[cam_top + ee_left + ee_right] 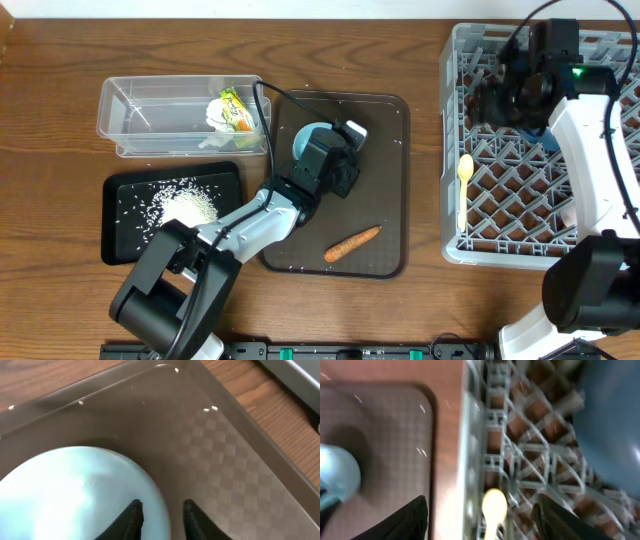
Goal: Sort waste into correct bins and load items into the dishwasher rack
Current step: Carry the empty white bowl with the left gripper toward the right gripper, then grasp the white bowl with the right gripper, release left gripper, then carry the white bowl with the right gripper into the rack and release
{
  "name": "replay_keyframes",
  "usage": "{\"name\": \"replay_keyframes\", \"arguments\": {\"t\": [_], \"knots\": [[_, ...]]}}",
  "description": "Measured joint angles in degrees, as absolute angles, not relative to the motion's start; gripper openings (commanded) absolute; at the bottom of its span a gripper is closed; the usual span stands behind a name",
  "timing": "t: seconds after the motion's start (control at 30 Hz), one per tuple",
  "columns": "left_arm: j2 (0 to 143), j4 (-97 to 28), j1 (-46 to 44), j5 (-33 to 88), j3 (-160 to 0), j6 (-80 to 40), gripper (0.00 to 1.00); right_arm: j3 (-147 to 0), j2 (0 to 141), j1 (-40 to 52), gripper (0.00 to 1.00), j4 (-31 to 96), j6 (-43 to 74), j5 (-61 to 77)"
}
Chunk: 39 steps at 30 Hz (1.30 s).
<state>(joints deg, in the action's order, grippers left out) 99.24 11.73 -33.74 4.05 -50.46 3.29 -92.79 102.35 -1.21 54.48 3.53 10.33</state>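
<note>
Binned: wrapper (235,108), tissue (217,112), rice (185,207). Racked: spoon (464,170), plate (610,420). Pending on tray (385,200): carrot (352,243), cup (75,490). Both empty: left hand (162,512) slightly parted, right hand (480,510) partly open.

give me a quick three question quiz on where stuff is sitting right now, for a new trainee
1. True or false: the carrot piece lies in the clear bin.
2. The rice grains sit in: A the clear bin, B the black bin?
3. Fill in: the pale yellow spoon lies in the ___.
Key: 1 false; 2 B; 3 dishwasher rack.
</note>
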Motion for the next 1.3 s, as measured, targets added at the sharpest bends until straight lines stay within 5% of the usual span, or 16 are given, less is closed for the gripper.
{"name": "replay_keyframes", "arguments": {"t": [0.43, 0.77, 1.03, 1.2, 1.3], "knots": [[79.53, -13.17, -23.66, 4.08, -50.54, -2.28, 0.47, -92.99, 103.55, 13.23, 0.73, 41.6, 3.88, 15.22], [70.46, -24.67, -14.04, 4.05, -50.54, -3.2, 0.47, -93.06, 114.78, 23.77, 0.58, 39.51, 4.12, 15.75], [70.17, -25.17, -11.6, 4.03, -50.54, -3.2, 0.48, -93.06, 121.97, 27.55, 0.34, 41.67, 5.76, 14.74], [70.17, -25.17, -11.62, 4.05, -50.54, -3.2, 0.48, -93.03, 124.73, 27.59, 0.01, 42.63, 7.14, 12.19], [70.17, -25.17, -11.62, 4.05, -50.54, -3.2, 0.48, -93.06, 124.77, 27.29, 0.01, 42.48, 7.7, 11.7]]}}
